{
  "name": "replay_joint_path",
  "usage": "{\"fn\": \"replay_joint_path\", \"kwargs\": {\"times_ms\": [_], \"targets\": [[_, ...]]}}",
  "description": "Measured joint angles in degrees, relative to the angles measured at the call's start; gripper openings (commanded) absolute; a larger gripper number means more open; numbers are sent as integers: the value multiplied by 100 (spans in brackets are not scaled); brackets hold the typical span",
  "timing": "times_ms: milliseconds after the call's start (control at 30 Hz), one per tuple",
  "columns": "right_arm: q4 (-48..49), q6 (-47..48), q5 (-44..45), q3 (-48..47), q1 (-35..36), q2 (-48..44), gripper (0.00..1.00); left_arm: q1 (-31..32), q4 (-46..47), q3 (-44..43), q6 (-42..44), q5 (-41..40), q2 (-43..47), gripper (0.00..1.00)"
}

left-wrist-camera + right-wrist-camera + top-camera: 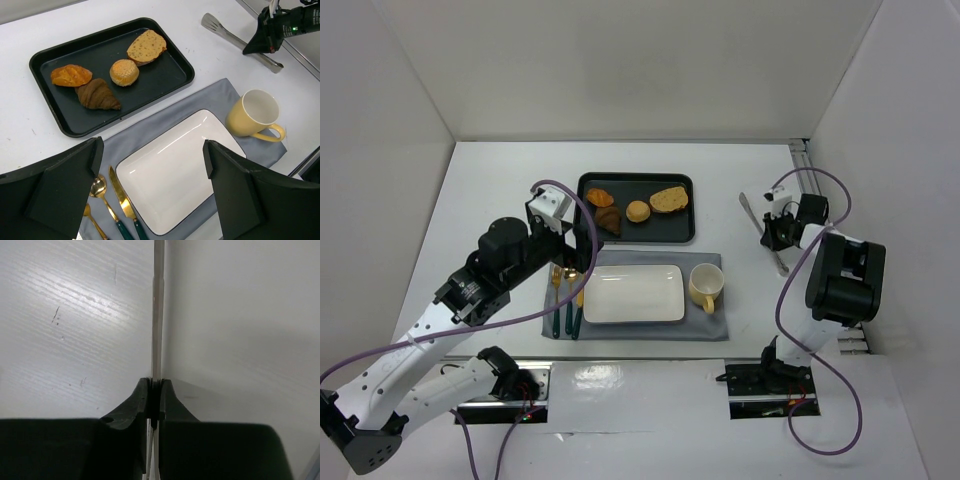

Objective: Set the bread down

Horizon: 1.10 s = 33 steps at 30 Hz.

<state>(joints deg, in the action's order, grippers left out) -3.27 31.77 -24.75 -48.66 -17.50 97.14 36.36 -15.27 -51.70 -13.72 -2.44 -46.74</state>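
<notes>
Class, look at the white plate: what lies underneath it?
A grey mat shows all around the white plate and also carries the yellow cup and the cutlery. The plate covers the mat's middle, so anything else beneath cannot be seen.

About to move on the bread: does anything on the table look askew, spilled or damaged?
Nothing stands out. The bread lies flat in the black tray, the plate and upright cup sit on the grey mat, and nothing is spilled. The right gripper is shut on the tongs, off the mat.
</notes>
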Motion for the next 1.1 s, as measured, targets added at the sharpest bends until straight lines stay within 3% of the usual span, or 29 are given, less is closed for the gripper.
{"fn": "replay_joint_path", "kwargs": {"times_ms": [167, 567, 833, 1100], "targets": [[-673, -22, -72, -175, -2, -313, 7, 0, -4, 0, 2, -24, 0, 100], [-1878, -90, -684, -1781, 328, -960, 49, 0, -13, 0, 2, -72, -55, 100], [-2457, -63, -890, -2339, 1255, -907, 54, 0, -22, 50, 9, -131, -107, 100], [-2583, 201, -337, -2398, 2044, -872, 55, 0, -20, 50, 9, -140, -114, 100]]}}
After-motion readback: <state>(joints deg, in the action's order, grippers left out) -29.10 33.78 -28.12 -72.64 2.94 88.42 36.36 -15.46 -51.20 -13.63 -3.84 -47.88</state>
